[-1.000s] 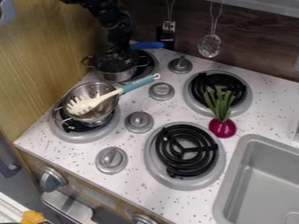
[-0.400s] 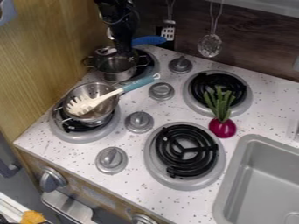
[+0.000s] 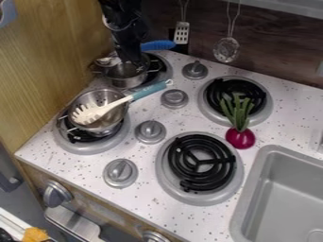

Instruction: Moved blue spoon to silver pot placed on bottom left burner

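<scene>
At the upper left my gripper (image 3: pixel 132 60) hangs over the silver pot at the back left burner; its grasp is unclear. Behind it, the blue handle (image 3: pixel 157 45) of the spoon sticks out to the right, and a metal spoon head (image 3: pixel 107 62) shows to its left, over the back pot's left rim. The middle of the spoon is hidden by the gripper. Another silver pot (image 3: pixel 112 119) stands on the bottom left burner (image 3: pixel 89 148). A cream pasta server (image 3: pixel 90 112) with a light blue handle lies across it.
The back silver pot (image 3: pixel 126 79) is just beneath the gripper. A red onion (image 3: pixel 240 138) with green stalks lies beside the back right burner (image 3: pixel 267 109). A slotted turner (image 3: pixel 182 33) and a skimmer (image 3: pixel 227 49) hang behind. The sink (image 3: pixel 252 189) is at lower right.
My gripper has shifted slightly. The blue handle first rose, then dropped a little and moved left. The metal spoon head came into sight and has since shifted left and down.
</scene>
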You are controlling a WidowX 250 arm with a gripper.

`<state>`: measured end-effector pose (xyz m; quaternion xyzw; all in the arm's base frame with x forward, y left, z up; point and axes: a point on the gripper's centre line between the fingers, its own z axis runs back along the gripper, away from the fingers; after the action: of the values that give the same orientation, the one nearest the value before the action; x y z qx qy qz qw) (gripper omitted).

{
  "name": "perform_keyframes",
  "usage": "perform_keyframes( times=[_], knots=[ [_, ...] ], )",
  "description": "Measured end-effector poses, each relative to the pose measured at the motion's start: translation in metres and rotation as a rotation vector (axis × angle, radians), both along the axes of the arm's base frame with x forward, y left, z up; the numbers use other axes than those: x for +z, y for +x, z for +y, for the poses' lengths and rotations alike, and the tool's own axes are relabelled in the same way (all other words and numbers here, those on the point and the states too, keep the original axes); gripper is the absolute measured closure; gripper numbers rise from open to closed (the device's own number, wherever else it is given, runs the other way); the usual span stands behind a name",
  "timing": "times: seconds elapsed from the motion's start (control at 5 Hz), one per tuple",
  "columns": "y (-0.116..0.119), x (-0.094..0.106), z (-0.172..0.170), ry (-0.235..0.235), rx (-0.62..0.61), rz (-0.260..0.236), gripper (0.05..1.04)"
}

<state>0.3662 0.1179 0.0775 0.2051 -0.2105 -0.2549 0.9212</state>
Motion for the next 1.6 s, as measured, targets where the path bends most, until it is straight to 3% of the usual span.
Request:
perform_keyframes(
  times=[0.6,1.6],
  knots=[
    [-0.050,-0.013,-0.002,-0.226,0.160,0.126,0.997],
    [-0.062,-0.025,0.003,-0.315,0.190,0.109,0.997]
  ],
)
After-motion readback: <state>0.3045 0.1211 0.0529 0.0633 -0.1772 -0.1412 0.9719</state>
